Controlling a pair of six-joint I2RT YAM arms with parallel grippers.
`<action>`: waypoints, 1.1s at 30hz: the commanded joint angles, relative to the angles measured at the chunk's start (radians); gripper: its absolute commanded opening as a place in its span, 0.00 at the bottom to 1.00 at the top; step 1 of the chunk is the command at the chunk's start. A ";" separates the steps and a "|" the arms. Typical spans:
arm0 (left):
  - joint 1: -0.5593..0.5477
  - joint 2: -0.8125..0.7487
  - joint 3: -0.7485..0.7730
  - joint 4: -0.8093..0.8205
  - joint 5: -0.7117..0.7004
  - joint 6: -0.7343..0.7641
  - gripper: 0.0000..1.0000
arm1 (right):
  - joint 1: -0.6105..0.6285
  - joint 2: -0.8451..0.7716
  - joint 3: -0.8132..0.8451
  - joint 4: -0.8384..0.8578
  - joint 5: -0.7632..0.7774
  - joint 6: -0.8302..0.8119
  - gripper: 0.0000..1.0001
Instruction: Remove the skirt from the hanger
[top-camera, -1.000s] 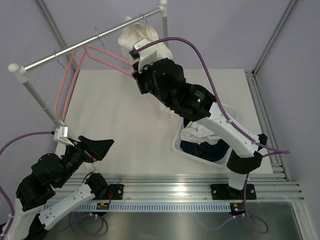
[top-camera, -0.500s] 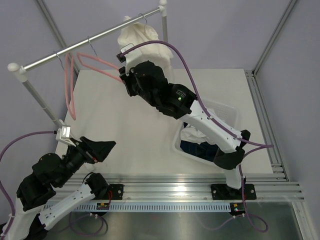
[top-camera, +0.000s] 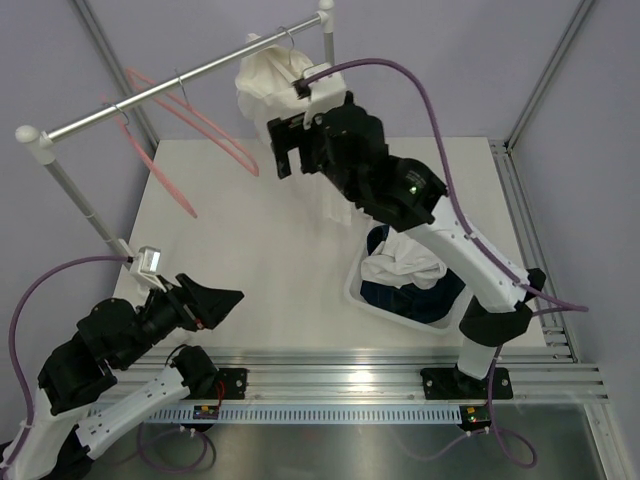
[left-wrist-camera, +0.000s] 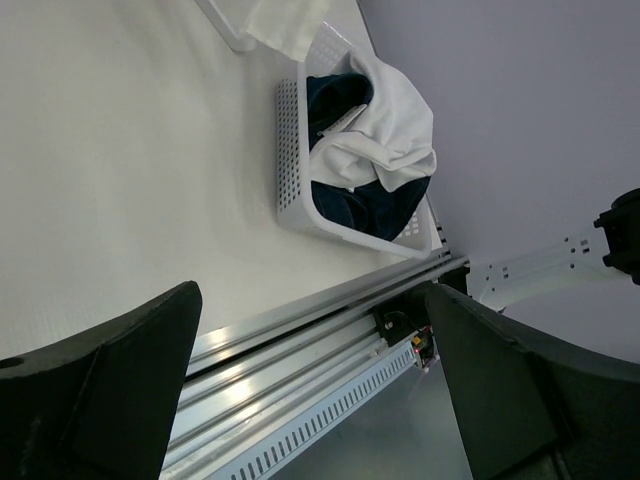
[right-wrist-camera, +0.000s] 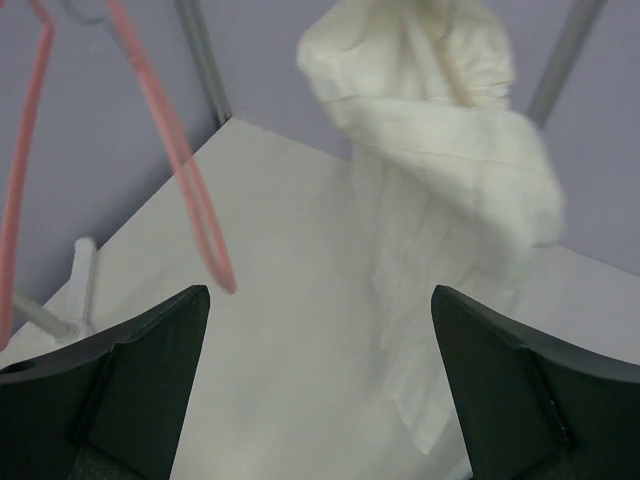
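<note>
At the upper middle of the overhead view, the white skirt (top-camera: 268, 78) hung bunched from the metal rail (top-camera: 200, 72), close to the rail's right end and above the far edge of the table (top-camera: 250, 250). Just below and right of it, the right gripper (top-camera: 287, 148) was released, its jaws spread wide with nothing between them. In its wrist view the skirt (right-wrist-camera: 450, 130) filled the upper right. Two bare pink hangers (right-wrist-camera: 190, 195) dangled from the rail towards the upper left. A white basket (left-wrist-camera: 290, 160) of dark and white clothes sat at the table's right. At the lower left, the left gripper (top-camera: 215, 300) was also released and held nothing.
</note>
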 joint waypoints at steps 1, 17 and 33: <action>0.001 -0.028 0.003 0.029 0.051 -0.042 0.99 | -0.137 -0.088 0.018 -0.025 0.019 -0.016 0.99; 0.001 0.092 -0.183 0.231 0.163 -0.010 0.99 | -0.433 -0.111 -0.182 0.088 -0.460 -0.288 0.95; 0.001 0.127 -0.134 0.203 0.148 0.036 0.99 | -0.510 0.154 0.096 0.048 -0.651 -0.251 0.72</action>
